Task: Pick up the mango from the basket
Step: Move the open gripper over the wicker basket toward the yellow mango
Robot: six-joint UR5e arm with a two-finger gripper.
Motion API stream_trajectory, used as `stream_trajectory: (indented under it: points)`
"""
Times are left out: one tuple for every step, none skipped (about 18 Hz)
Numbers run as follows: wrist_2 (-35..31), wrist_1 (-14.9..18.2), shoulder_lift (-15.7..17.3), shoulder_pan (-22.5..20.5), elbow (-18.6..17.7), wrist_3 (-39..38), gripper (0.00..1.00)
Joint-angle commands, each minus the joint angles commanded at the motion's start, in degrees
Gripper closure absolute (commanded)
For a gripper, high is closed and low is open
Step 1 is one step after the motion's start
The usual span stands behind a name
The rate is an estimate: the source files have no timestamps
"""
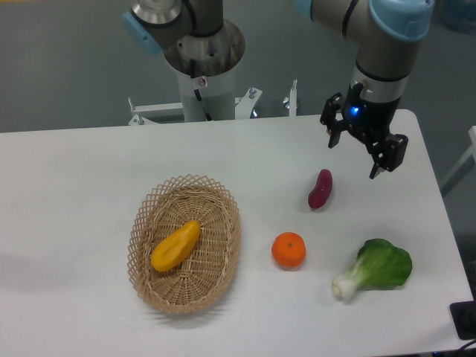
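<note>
Inside the oval tan wicker basket (216, 223), the smooth tapered yellow-orange mango (175, 246) lies pointing two o'clock, while the black claw (353, 158) hangs released.

Pretty even, bright overhead light here — the white table (89, 171) comes out clean with no blown-out glare. Shadows are soft and short, just a faint dark rim under the near edge of the basket (186, 242) and beside the orange (288, 250). Focus is a bit soft overall — no obvious warping at the edges.
</note>
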State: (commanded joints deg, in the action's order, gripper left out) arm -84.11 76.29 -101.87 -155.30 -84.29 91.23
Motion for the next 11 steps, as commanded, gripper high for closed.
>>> stream_trajectory:
  points:
    - [0.0,-0.1,0.0,0.1,-0.5,0.0,0.0]
    - [0.0,0.0,0.0,0.1,-0.4,0.0,0.0]
    - [0.1,0.0,0.0,0.1,-0.5,-0.1,0.0]
    - [0.1,0.0,0.0,0.1,-0.5,-0.1,0.0]
    - [0.2,-0.1,0.0,0.2,-0.6,-0.2,0.0]
    - [0.2,0.0,0.1,0.4,-0.7,-0.5,0.0]
    - [0.3,0.0,0.1,0.5,-0.7,-0.7,0.0]
    - [0.2,0.0,0.3,0.6,-0.8,-0.8,0.0]
    - [0.3,0.0,0.5,0.7,-1.0,-0.9,0.0]
    - [0.3,0.0,0.5,0.9,-1.0,-1.1,0.0]
    - [0.3,0.0,0.5,1.0,-1.1,-2.2,0.0]
